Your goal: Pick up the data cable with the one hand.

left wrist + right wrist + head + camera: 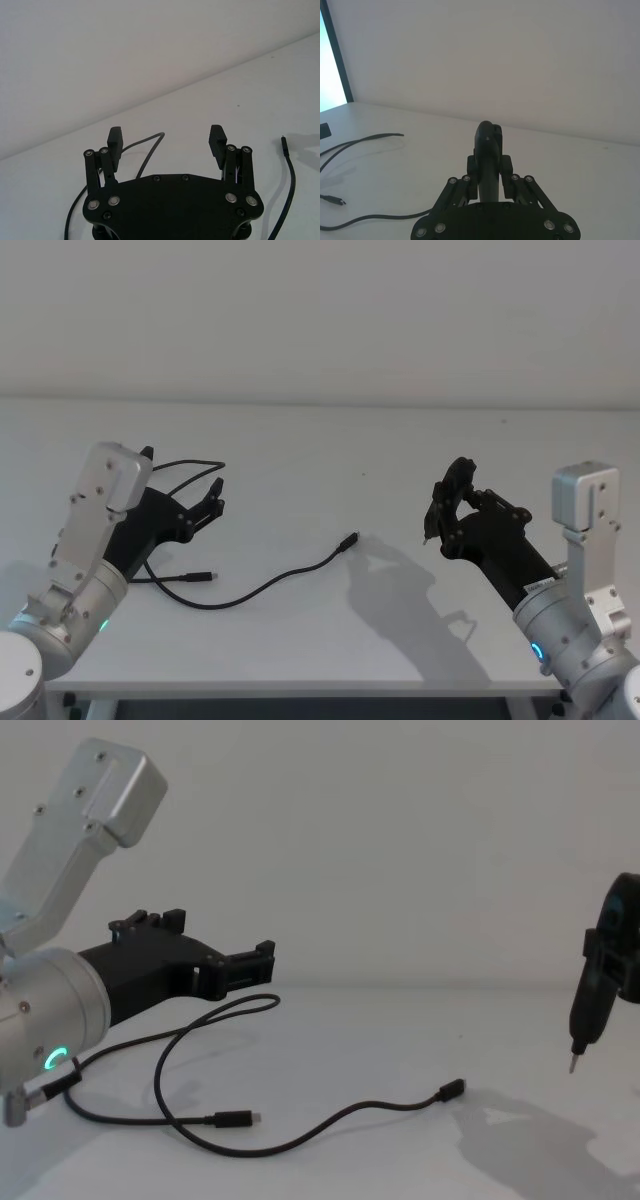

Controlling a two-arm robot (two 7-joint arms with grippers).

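The data cable [250, 592] is a thin black line looping across the white table, one plug [348, 540] near the middle and the other plug [205, 576] at the left. My left gripper [215, 497] hovers open just above the cable's far loop [150, 149], nothing between its fingers [217, 136]. In the chest view the left gripper [222, 936] hangs clear above the cable [330, 1120]. Off to the right, my right gripper [455, 485] is raised above the table and shut on a dark pointed tool [592, 995], tip down.
The white table's front edge [300, 685] runs close below the cable. A plain wall stands behind. The tool's shadow [400, 585] falls between the cable's middle plug and the right arm. A dark strip [332, 50] edges the right wrist view.
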